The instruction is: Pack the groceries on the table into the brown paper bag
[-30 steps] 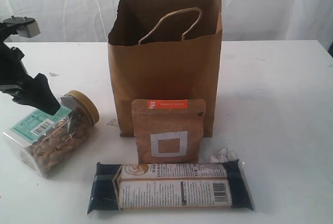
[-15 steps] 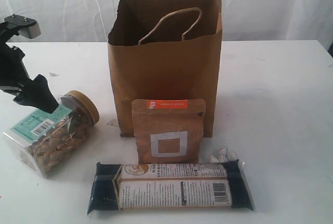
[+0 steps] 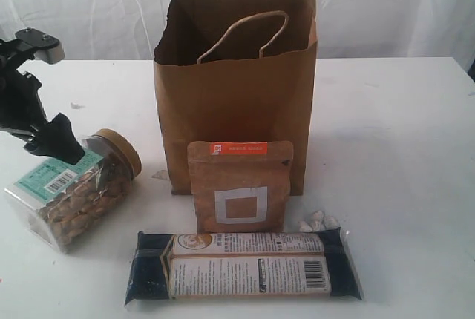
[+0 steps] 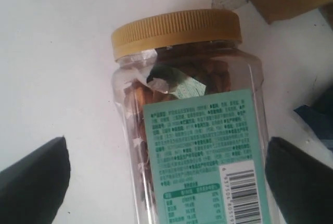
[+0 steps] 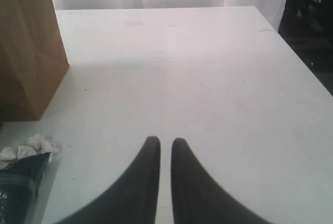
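Note:
The clear nut jar [image 3: 74, 193] with a tan lid lies on its side at the left of the table [image 3: 401, 148]. My left gripper [image 3: 56, 145] hangs open just above the jar, its fingers straddling the jar's green label [image 4: 208, 156] without touching it. The brown paper bag [image 3: 237, 89] stands upright and open at the centre back. A brown pouch with orange label [image 3: 239, 185] leans against the bag's front. The long dark-blue packet [image 3: 241, 265] lies flat near the front edge. My right gripper [image 5: 165, 143] is shut and holds nothing, over bare table right of the bag [image 5: 26, 47]; the exterior view does not show it.
A small cluster of white lumps [image 3: 319, 222] lies by the packet's right end, also in the right wrist view as white lumps [image 5: 28, 146]. A white curtain hangs behind the table. The table's right edge [image 5: 307, 62] drops off to a dark floor.
My left arm has shifted slightly right and rotated above the jar. The jar, bag, pouch and packet have not moved.

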Action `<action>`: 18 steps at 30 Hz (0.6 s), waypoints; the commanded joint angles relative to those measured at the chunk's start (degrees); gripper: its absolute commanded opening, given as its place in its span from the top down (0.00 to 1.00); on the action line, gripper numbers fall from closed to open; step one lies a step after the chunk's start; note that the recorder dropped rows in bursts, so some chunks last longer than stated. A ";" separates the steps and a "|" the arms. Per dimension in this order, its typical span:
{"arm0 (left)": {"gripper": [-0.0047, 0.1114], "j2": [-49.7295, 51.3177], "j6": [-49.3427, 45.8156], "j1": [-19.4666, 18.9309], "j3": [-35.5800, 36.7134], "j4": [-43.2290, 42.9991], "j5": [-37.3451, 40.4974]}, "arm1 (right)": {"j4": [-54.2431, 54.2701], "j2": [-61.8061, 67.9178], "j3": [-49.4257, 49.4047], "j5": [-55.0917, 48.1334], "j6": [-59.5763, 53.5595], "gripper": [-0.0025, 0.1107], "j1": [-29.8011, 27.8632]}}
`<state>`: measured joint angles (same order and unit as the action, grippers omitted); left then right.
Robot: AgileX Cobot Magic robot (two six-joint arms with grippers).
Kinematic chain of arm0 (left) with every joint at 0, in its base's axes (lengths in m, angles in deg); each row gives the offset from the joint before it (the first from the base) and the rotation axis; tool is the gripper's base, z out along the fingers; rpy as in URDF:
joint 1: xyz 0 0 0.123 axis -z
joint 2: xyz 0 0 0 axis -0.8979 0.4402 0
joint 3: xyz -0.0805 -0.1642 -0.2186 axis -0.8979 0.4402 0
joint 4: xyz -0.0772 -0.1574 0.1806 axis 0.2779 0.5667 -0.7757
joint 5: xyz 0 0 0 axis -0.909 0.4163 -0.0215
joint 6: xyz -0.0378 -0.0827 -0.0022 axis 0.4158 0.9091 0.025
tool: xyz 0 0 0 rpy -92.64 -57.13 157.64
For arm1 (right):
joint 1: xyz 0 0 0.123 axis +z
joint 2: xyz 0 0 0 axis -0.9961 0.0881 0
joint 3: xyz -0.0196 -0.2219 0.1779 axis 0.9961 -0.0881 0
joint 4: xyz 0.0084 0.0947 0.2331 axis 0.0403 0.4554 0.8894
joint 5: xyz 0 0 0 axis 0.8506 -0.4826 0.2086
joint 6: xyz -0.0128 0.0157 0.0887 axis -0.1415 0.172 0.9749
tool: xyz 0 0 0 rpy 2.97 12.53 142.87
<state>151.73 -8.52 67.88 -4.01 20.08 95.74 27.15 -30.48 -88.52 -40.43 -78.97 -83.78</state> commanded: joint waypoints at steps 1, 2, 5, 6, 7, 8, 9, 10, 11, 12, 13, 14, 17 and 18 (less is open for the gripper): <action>0.06 1.58 -0.55 0.10 0.46 1.33 3.24 | 0.00 -0.34 -0.10 0.35 0.09 0.91 0.18; 0.06 2.42 -0.55 0.10 0.46 1.77 4.37 | 0.00 -0.34 -0.10 0.35 0.09 0.91 0.18; 0.06 4.72 -0.55 0.10 0.46 3.05 4.22 | 0.00 -0.34 -0.10 0.35 0.09 0.91 0.18; 0.06 4.84 -0.55 0.10 0.46 3.28 4.50 | 0.00 -0.34 -0.10 0.35 0.09 0.91 0.18; 0.06 4.94 -0.55 0.10 0.46 3.28 4.62 | 0.00 -0.34 -0.10 0.35 0.09 0.91 0.18; 0.06 4.94 -0.55 0.10 0.46 3.28 4.62 | 0.00 -0.34 -0.10 0.35 0.09 0.91 0.18; 0.06 4.94 -0.77 0.10 0.46 2.89 4.61 | 0.00 -0.34 -0.10 0.35 0.09 0.91 0.18; 0.06 4.94 -0.77 0.10 0.46 1.77 4.49 | 0.00 -0.34 -0.10 0.35 0.09 0.91 0.18; 0.06 4.94 -0.77 0.10 0.46 0.10 4.34 | 0.00 -0.34 -0.10 0.35 0.09 0.91 0.18; 0.06 4.94 -0.77 0.10 0.46 -1.62 4.19 | 0.00 -0.34 -0.10 0.35 0.09 0.91 0.18; 0.06 4.94 -0.77 0.10 0.46 -3.63 4.19 | 0.00 -0.34 -0.10 0.35 0.59 0.91 0.18; 0.06 4.94 -0.77 0.10 0.46 -4.40 4.19 | 0.00 -0.34 -0.10 0.35 1.15 0.91 0.18; 0.06 4.94 -0.64 0.10 0.46 -5.32 2.74 | 0.00 -0.34 -0.10 0.35 1.15 0.91 0.18; 0.06 4.94 -0.64 0.10 0.46 -5.32 2.43 | 0.00 -0.34 -0.10 0.35 1.15 0.91 0.18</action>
<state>157.01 -9.04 67.88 -4.01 15.00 98.49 27.15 -30.48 -88.52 -40.43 -78.08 -83.78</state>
